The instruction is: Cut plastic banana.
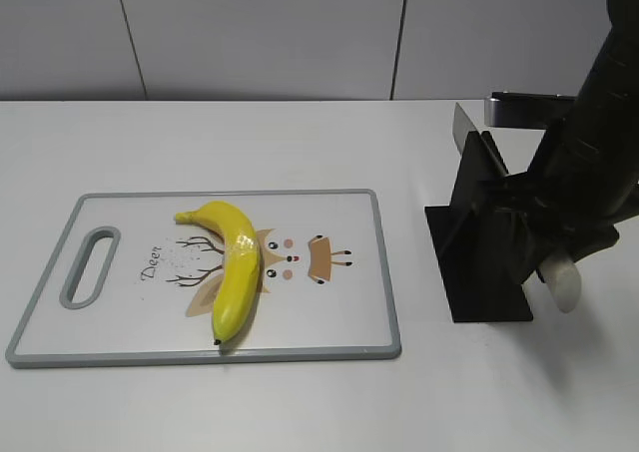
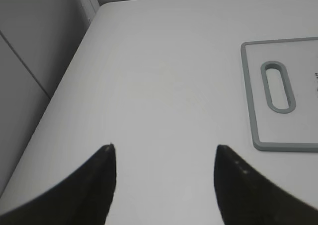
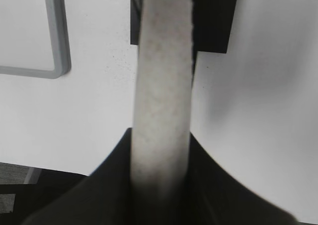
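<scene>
One glossy yellow plastic banana (image 1: 237, 266); one white grey-rimmed cutting board (image 1: 339, 350); one black knife stand (image 1: 481, 234); one pale-handled knife (image 3: 163, 86); two black grippers (image 2: 164, 178), (image 3: 160, 158).

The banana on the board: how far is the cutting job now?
Nothing is cut yet: the banana lies whole on the cutting board. In hand: the right gripper is closed on the white knife handle, with the knife at the black stand. The left gripper waits open. Left: bring the knife over and cut.

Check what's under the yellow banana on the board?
The glossy yellow plastic banana lies on the white grey-rimmed cutting board, over its printed deer cartoon. Antlers, face and the word "Deer" show; the print's middle is covered.
</scene>
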`<state>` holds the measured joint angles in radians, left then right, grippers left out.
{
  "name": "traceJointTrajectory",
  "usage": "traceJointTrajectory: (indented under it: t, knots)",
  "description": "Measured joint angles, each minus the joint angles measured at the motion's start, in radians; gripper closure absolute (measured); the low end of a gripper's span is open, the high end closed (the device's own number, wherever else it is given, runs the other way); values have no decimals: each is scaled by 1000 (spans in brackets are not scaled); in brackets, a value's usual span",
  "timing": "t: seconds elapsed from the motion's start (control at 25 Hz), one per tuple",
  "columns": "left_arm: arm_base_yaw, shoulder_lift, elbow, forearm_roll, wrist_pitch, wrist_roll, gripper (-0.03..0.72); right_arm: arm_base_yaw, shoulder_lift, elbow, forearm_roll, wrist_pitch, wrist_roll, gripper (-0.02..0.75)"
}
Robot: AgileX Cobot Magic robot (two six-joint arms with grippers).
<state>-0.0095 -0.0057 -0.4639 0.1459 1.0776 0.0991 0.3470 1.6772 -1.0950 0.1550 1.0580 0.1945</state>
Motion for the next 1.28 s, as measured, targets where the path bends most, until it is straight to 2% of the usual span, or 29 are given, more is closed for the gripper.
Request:
traceJointTrajectory:
  t: [0.2,0.68,0.88,1.08,1.28]
  knots:
    - [0,0,0,0,0,0,119,0,-13,0,1,1,1,572]
    - [0,0,0,0,0,0,124,2,-217,-1,19,14,8,575]
    - [0,0,0,0,0,0,124,2,-259,-56,21,15,-25,575]
    - [0,10,-29,-9,-50,10,125,2,-254,-149,25,17,-206,575]
    - [0,175,-92,-126,-179,131,126,2,-206,-221,76,20,-556,575]
